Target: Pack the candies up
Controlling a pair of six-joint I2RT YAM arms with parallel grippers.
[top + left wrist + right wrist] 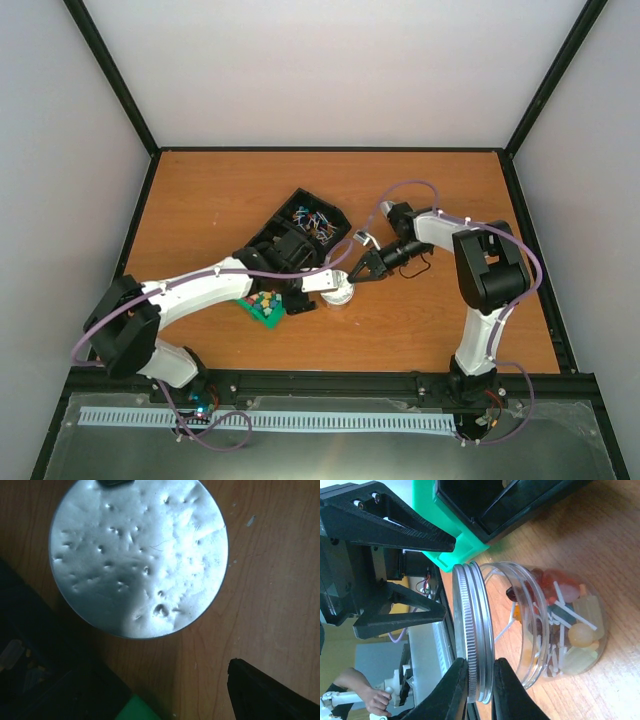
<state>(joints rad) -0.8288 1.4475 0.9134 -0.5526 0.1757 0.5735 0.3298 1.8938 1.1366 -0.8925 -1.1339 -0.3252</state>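
My right gripper [480,669] is shut on the rim of a silver metal lid [472,630] and holds it just off the mouth of a clear jar [555,630]. The jar stands on the table and holds candies [570,625], some on white sticks. In the top view the lid [341,292] covers the jar, with my right gripper [354,268] at its edge. More small mixed candies [314,220] lie in a black tray [292,205]. My left gripper [150,695] is open and empty beside the lid [140,555]; its fingers [405,530] also show in the right wrist view.
A green block [262,310] with small coloured pieces lies on the table just left of the jar, under my left wrist; its green edge [445,535] sits close to the jar. The black tray is behind the jar to the left.
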